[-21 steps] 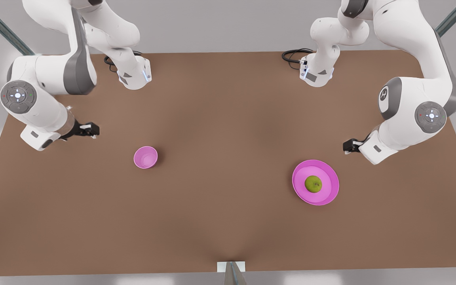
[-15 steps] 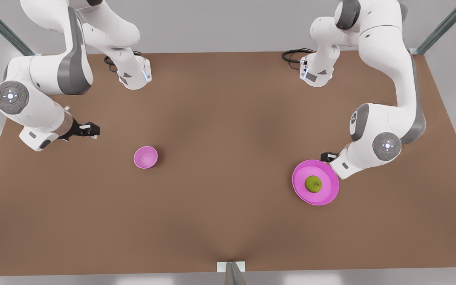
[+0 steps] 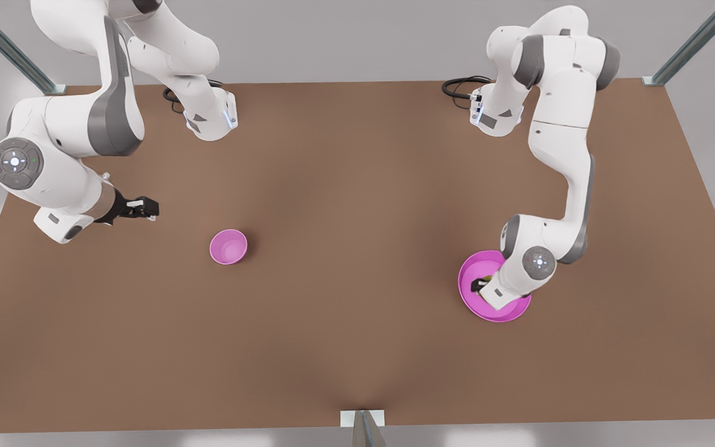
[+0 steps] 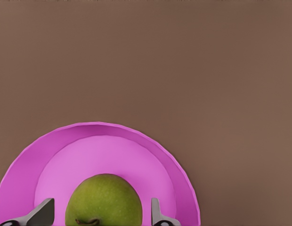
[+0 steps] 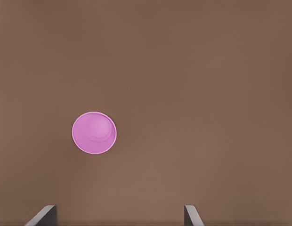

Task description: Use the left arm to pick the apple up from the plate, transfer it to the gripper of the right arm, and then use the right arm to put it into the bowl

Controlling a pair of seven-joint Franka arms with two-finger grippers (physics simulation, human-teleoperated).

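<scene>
At the bottom edge of the front view a small white bracket (image 3: 362,418) sits at the near rim of the brown matte table (image 3: 345,186). Lower right, the wide shallow bright pink plate (image 3: 470,298) lies under the left arm's black two-finger gripper (image 3: 478,286), whose white wrist covers most of the small yellow-green speckled apple (image 4: 104,200). In the left wrist view the fingers (image 4: 41,213) stand apart on either side of the apple, not touching it. Left of centre stands the small deep pink bowl (image 3: 228,246), alone. Farther left, the right arm's black gripper (image 3: 145,208) waits above the table, fingers apart. Black cables (image 3: 462,87) coil at the far edge.
</scene>
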